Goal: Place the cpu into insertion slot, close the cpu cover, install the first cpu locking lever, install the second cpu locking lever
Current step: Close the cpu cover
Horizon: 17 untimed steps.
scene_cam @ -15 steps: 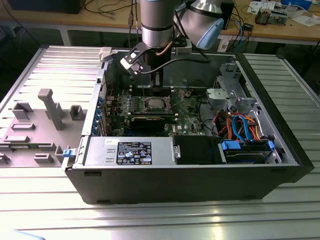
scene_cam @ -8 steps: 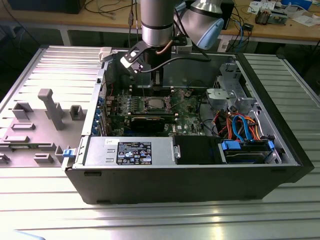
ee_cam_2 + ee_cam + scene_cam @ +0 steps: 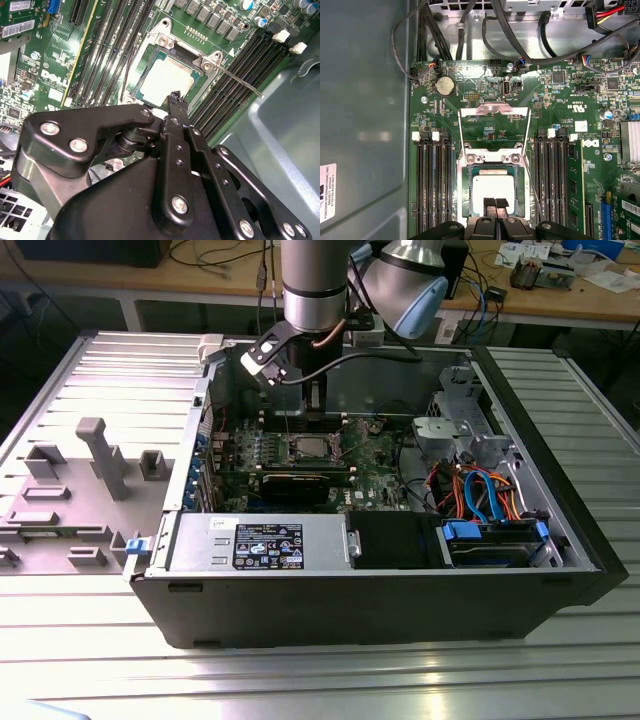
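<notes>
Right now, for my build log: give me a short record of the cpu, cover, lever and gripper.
cpu: lies in the slot, metal top up
cover: open, swung up off the slot
lever: thin rod sticking out from a slot corner
gripper: fingers together, tip at the cpu's edge

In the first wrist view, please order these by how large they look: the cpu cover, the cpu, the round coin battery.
1. cpu cover: largest, though it stands swung open and is perhaps nearer the camera.
2. cpu: middle, partly hidden by the tool.
3. coin battery: clearly smallest.
</notes>
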Tool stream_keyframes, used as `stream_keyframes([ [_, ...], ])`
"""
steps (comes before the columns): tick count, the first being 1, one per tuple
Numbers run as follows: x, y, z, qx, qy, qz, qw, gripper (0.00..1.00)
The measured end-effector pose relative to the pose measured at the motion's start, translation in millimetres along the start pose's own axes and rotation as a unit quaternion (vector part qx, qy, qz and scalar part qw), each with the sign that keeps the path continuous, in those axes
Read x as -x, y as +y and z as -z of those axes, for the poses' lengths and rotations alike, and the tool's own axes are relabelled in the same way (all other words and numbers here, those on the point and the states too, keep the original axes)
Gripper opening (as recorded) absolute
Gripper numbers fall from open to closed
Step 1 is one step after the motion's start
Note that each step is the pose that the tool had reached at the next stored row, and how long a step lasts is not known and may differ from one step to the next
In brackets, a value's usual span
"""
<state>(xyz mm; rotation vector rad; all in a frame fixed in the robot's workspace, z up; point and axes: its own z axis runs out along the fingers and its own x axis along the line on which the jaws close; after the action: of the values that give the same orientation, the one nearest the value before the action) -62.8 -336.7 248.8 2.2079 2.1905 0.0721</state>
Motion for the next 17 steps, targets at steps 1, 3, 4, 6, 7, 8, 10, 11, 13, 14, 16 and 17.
stream_keyframes([
  [1, 0.0, 0.0, 0.0, 0.0, 0.0, 0.0, 1.0, 0.11],
  [3, 0.0, 0.0, 0.1, 0.0, 0.0, 0.0, 1.0, 0.11],
  [4, 0.0, 0.0, 0.1, 0.0, 0.0, 0.0, 1.0, 0.11],
  [6, 0.0, 0.0, 0.2, 0.0, 0.0, 0.0, 1.0, 0.11],
  [7, 0.0, 0.0, 0.2, 0.0, 0.0, 0.0, 1.0, 0.11],
  [8, 0.0, 0.0, 0.2, 0.0, 0.0, 0.0, 1.0, 0.11],
  [10, 0.0, 0.0, 0.5, -0.0001, 0.0, 0.0, 1.0, 0.11],
  [11, 0.0, 0.0, 0.9, -0.0001, 0.0001, 0.0, 1.0, 0.11],
  [13, 0.0, 0.2, 3.2, -0.0004, 0.0004, 0.0, 1.0, 0.11],
  [14, -0.1, 0.3, 3.8, -0.0007, 0.0006, 0.0, 1.0, 0.11],
  [16, 0.0, 0.2, 3.8, -0.0009, 0.0009, 0.0, 1.0, 0.11],
  [17, 0.0, 0.3, 3.9, -0.0008, 0.0013, 0.0, 1.0, 0.11],
])
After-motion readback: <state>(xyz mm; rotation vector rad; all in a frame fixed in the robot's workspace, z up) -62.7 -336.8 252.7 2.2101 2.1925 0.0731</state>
